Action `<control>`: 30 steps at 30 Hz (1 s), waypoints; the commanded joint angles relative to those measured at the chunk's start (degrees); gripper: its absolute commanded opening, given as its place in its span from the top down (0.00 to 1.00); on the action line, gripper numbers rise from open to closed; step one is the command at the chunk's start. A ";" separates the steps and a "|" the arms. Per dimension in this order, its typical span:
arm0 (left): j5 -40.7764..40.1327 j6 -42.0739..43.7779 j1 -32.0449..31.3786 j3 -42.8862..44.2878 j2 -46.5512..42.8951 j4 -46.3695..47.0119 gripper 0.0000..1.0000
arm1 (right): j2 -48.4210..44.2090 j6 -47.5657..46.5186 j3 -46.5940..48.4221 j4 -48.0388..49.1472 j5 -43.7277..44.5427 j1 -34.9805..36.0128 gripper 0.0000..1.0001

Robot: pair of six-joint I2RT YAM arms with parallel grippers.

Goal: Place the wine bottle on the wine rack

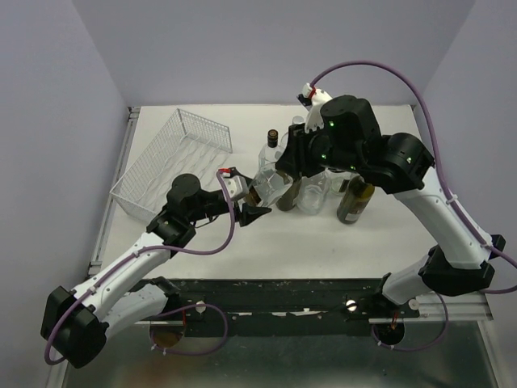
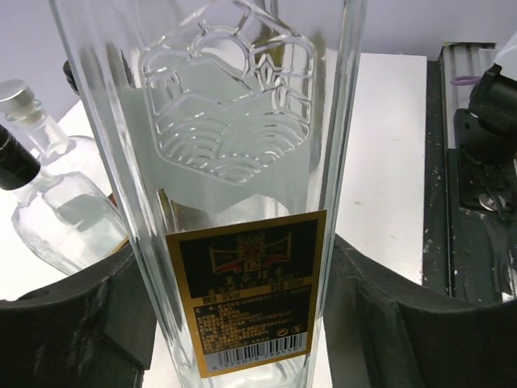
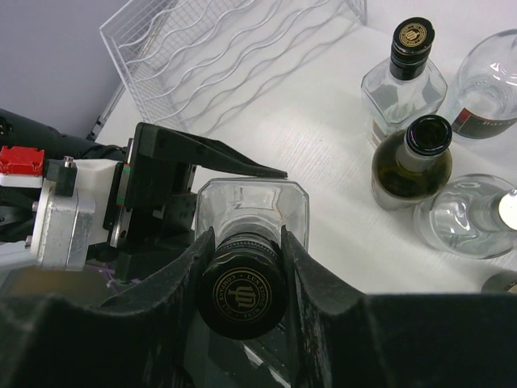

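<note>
Left wrist: embossed square glass wine bottle (image 2: 242, 162)

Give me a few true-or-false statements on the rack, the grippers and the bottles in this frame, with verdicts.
1. The wine rack holds one bottle. False: it holds none.
2. The right gripper is shut on the clear bottle at its black cap. True.
3. The left gripper is well away from that bottle. False: its fingers flank the bottle's body.
4. A dark green bottle stands upright on the table. True.
</note>
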 commanded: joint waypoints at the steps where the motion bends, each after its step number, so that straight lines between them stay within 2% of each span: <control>1: -5.41 4.54 0.00 1.64 0.03 4.31 0.40 | -4.30 3.98 -1.25 9.38 -6.30 0.60 0.99; 3: -4.54 5.85 -0.08 2.25 0.47 4.22 0.63 | -4.65 4.07 -2.30 10.18 -6.65 0.60 1.00; 4: -4.36 6.82 -0.08 2.69 0.82 3.26 0.79 | -4.66 4.07 -2.48 10.27 -6.82 0.60 0.99; 5: -4.62 8.05 -0.08 3.56 1.17 2.38 1.00 | -4.74 3.90 -2.66 10.18 -6.83 0.69 0.99; 7: -7.16 9.72 -0.08 4.27 1.27 1.32 1.00 | -5.18 3.81 -3.36 9.48 -6.39 0.69 0.99; 8: -7.86 11.64 -0.08 4.36 1.00 0.97 1.00 | -5.44 3.98 -3.88 9.22 -5.60 0.69 0.92; 9: -8.74 13.06 0.00 4.54 0.65 0.88 1.00 | -5.79 4.33 -4.24 8.34 -4.64 0.69 0.82; 11: -11.29 17.09 -0.08 5.24 -0.22 0.36 1.00 | -6.06 4.25 -4.50 6.50 -2.27 0.69 0.44; 13: -11.83 23.41 0.00 6.55 -1.28 -2.18 1.00 | -7.29 3.72 -5.90 6.22 -1.38 0.60 0.22; 15: -11.21 31.75 -0.17 8.40 -2.16 -6.30 1.00 | -9.39 3.11 -8.62 7.80 -1.38 0.60 0.07; 17: -12.70 40.81 -0.61 8.93 -3.47 -7.90 1.00 | -11.59 2.05 -11.52 10.26 -1.64 0.69 0.00; 24: -16.31 65.50 -1.14 10.08 -6.46 -14.85 1.00 | -15.03 -2.78 -11.98 9.05 0.82 0.60 0.00; 26: -17.36 76.48 -2.19 8.24 -7.78 -14.33 1.00 | -13.80 -4.45 -9.53 5.36 1.43 0.60 0.02; 30: -20.78 82.49 -3.25 8.75 -7.53 -14.84 1.00 | -9.15 -9.54 -6.01 -2.63 2.05 0.60 0.08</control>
